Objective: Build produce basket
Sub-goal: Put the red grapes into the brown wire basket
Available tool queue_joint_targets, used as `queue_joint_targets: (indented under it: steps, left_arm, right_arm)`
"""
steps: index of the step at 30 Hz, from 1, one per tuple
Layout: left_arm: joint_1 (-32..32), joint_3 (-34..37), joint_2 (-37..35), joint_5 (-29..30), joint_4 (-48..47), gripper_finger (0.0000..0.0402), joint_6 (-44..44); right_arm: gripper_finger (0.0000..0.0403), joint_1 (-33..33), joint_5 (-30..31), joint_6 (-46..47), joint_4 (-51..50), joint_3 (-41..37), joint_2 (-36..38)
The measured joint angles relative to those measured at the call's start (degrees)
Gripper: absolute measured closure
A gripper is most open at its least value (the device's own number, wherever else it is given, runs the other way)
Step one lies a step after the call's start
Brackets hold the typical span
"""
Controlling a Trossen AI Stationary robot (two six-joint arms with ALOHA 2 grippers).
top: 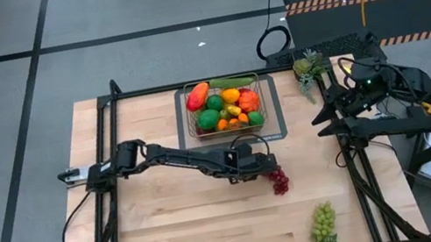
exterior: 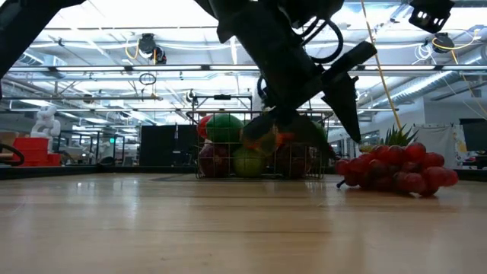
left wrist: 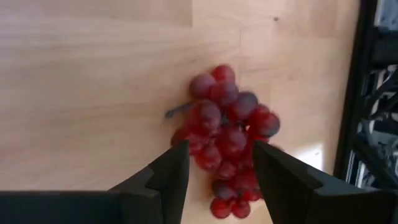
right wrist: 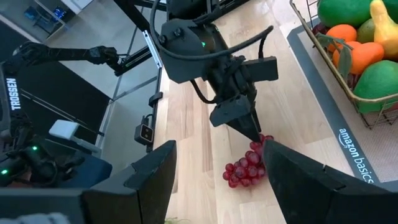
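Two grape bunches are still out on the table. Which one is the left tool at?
The dark red grape bunch, directly under the open left tool. The pale green grape bunch lies apart, nearer the table's front edge, untouched.

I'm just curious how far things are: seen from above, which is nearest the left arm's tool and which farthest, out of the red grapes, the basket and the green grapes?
1. Red grapes, right at the left tool.
2. Basket, behind it on the mat.
3. Green grapes, near the table's front right edge.
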State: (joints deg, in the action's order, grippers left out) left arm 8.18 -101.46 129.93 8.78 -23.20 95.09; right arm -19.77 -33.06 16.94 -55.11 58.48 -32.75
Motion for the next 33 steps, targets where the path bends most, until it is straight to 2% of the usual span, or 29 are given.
queue_joint_targets:
  steps: [7, 15, 26, 29, 33]
  left_arm:
    - [0.54, 0.02, 1.92, 1.34, 0.8, 0.0221, 1.89]
    - [3.02, 0.01, 1.97, 1.25, 7.85, 0.0246, -0.06]
    - [8.35, 0.01, 1.84, -0.79, 27.91, 0.0305, -5.04]
    - [8.97, -0.01, 0.91, 0.27, 27.9, 0.0315, -7.2]
    - [8.83, -0.01, -1.32, 0.94, 23.07, 0.0325, -12.8]
  right_arm:
    - [0.017, 0.0, 0.0, -0.03, 0.2, 0.0, 0.02]
    - [0.017, 0.0, -0.02, 0.29, 0.42, 0.0, 0.0]
    - [0.017, 0.0, -0.03, -0.1, 0.42, 0.0, 0.02]
    - [0.017, 0.0, -0.04, -0.25, 0.39, 0.0, 0.02]
    - [0.017, 0.0, -0.21, -0.05, 0.38, 0.0, 0.02]
